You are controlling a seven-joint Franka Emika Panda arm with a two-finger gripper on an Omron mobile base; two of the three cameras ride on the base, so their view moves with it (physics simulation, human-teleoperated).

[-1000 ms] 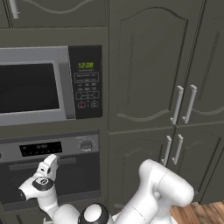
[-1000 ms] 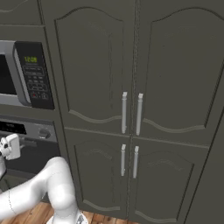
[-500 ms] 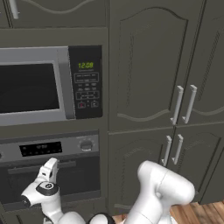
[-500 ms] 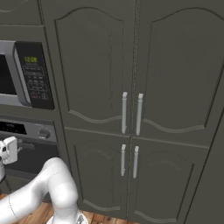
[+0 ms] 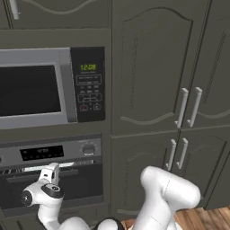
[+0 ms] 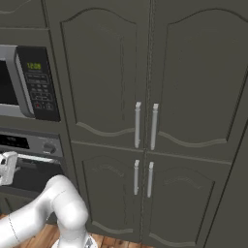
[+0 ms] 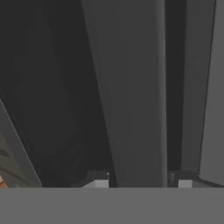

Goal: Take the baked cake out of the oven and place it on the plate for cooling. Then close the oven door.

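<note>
The oven (image 5: 45, 152) sits under the microwave, with a silver control strip, a knob and a black display. Its dark glass oven door (image 5: 81, 184) has just started to open. The cake is hidden behind it, and the plate is out of view. My gripper (image 5: 50, 168) is up against the door's silver bar handle (image 5: 74, 164), right of its middle. In the hand view the handle (image 7: 131, 109) runs between my two fingertips (image 7: 101, 183), with a thin dark gap on each side. My gripper (image 7: 142, 183) straddles the bar, still open. From the right side, the gripper (image 6: 7, 167) meets the handle (image 6: 36, 160).
The silver-framed microwave (image 5: 31, 87) with its green clock hangs above the oven. Tall dark cabinet doors (image 5: 152, 76) with paired silver handles (image 6: 145, 125) fill the wall to the right. Wood floor (image 5: 197, 218) shows at the bottom right.
My hand has stayed at the oven door handle. The arm's dark elbow joint has sunk lower and a little to the right.
</note>
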